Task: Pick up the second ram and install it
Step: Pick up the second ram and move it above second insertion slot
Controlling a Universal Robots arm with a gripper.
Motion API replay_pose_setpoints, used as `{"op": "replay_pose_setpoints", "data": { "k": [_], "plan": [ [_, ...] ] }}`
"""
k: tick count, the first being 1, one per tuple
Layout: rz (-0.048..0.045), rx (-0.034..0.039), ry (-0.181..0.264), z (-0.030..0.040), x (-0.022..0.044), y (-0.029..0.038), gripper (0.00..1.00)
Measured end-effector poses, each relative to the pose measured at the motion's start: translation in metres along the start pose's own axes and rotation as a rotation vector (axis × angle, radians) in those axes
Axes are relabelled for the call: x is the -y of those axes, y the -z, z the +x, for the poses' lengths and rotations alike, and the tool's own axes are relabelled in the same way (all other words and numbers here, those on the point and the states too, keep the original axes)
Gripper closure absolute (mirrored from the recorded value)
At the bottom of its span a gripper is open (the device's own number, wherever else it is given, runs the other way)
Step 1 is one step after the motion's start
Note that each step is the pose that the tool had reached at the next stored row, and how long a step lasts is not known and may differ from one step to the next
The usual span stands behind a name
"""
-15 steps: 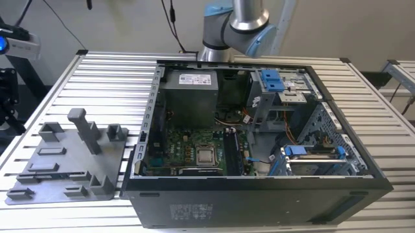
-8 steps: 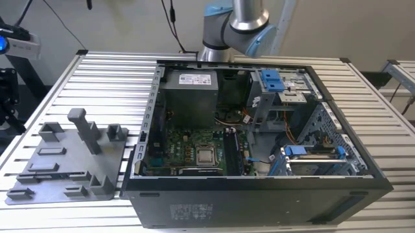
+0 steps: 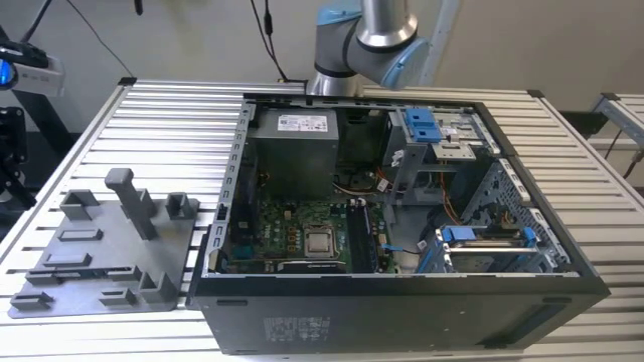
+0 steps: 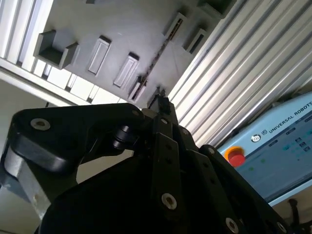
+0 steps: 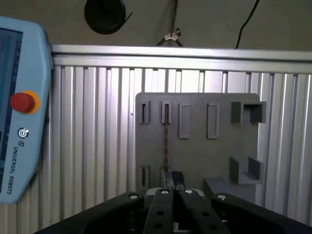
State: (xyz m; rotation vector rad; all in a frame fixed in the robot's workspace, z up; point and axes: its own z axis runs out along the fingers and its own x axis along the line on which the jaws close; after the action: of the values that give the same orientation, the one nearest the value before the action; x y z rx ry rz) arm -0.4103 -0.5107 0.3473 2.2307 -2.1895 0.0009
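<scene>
A slatted metal table (image 3: pixel 593 188) carries an open computer case (image 3: pixel 403 317), with the robot arm (image 3: pixel 367 30) rising at its far side. A grey holder plate (image 3: pixel 101 249) lies on the table just beside the case, on the exterior view's left. In the first wrist view the gripper (image 5: pixel 173 179) hangs above that plate, its jaws seemingly pressed together and empty. The second ram (image 5: pixel 165 141) stands on edge in the plate's slots.
</scene>
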Motion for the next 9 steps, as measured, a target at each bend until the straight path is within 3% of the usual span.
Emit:
{"op": "replay_pose_setpoints", "data": {
  "k": [6, 9],
  "plan": [
    [0.0002, 0.0014, 0.000, 0.0000, 0.0001, -0.0001, 0.89],
    [0.0003, 0.0020, 0.000, 0.0000, 0.0001, -0.0002, 0.82]
  ]
}}
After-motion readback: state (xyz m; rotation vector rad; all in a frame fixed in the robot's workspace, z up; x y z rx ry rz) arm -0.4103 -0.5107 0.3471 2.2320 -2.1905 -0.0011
